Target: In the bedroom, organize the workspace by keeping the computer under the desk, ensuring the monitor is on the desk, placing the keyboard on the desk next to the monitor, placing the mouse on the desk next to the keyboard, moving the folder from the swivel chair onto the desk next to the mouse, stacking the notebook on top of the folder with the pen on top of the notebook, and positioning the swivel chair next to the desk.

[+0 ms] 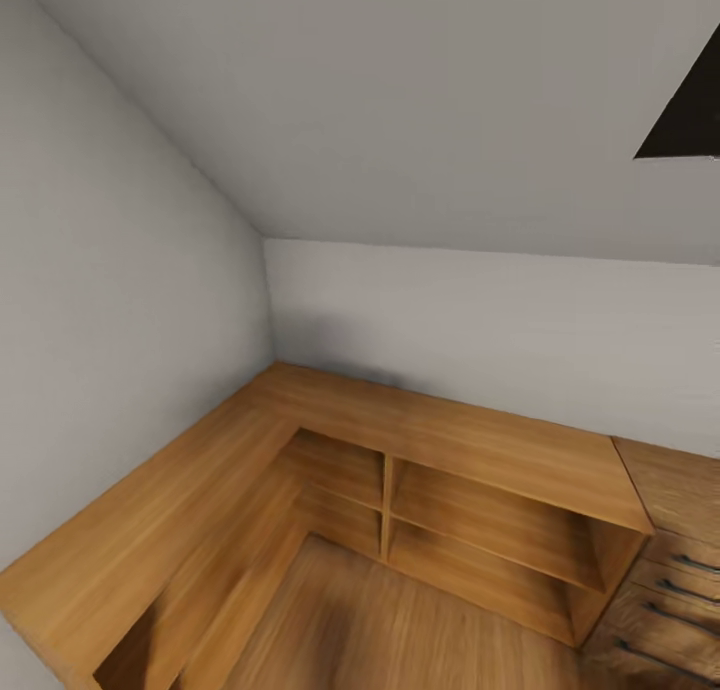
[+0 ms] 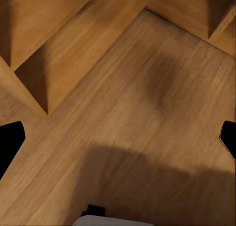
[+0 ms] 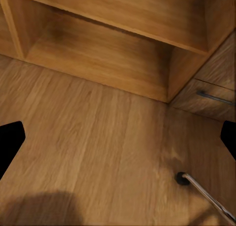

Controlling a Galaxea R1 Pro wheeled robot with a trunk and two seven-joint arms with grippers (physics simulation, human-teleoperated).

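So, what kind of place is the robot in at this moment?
Probably a corner of a furnished room, maybe a bedroom or study. Plain grey walls meet above a low L-shaped wooden shelf unit, beside a wooden drawer unit with dark handles, on a wooden floor.

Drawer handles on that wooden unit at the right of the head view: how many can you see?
4 drawer handles, stacked down the drawer unit at the lower right edge: top, second, third, lowest. The picture's edge cuts the unit off, so more may be hidden.
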